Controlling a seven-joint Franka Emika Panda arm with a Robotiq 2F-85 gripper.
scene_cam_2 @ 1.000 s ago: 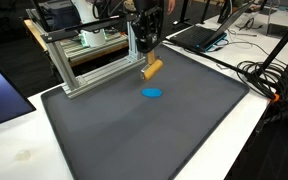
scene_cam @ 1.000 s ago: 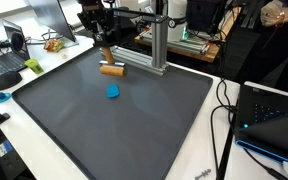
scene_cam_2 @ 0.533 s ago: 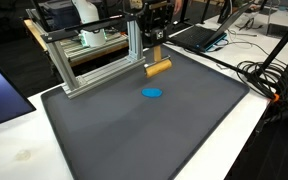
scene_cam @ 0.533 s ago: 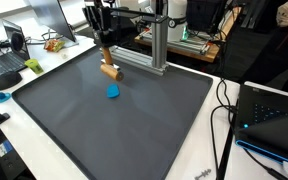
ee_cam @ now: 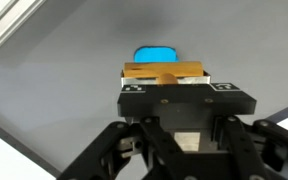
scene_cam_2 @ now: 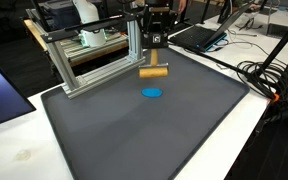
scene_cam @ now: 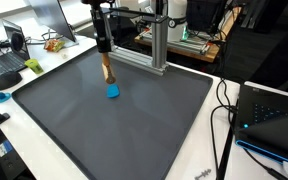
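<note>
We found the gripper (scene_cam_2: 154,38) clamped on a wooden roller (scene_cam_2: 154,72), with its fingers closed against the piece. In one exterior view the roller appeared just behind the blue disc (scene_cam_2: 153,93), close to it but not touching. In that exterior view the roller's long axis ran level and side to side across the picture, so one long flank faced the disc. The roller hung well above the dark mat (scene_cam_2: 154,140) that carried the disc. In an exterior view from another angle, the roller (scene_cam: 106,70) looked foreshortened. There its long axis ran nearly up and down the picture, and its lower end came near the disc (scene_cam: 112,91). In the wrist view the roller (ee_cam: 164,70) lay crosswise, reaching from one finger side to the other. The disc (ee_cam: 156,52) showed just past its far long edge, about level with the roller's middle. An aluminium frame (scene_cam_2: 102,76) stood farther behind the disc than the roller did, well apart from it.
</note>
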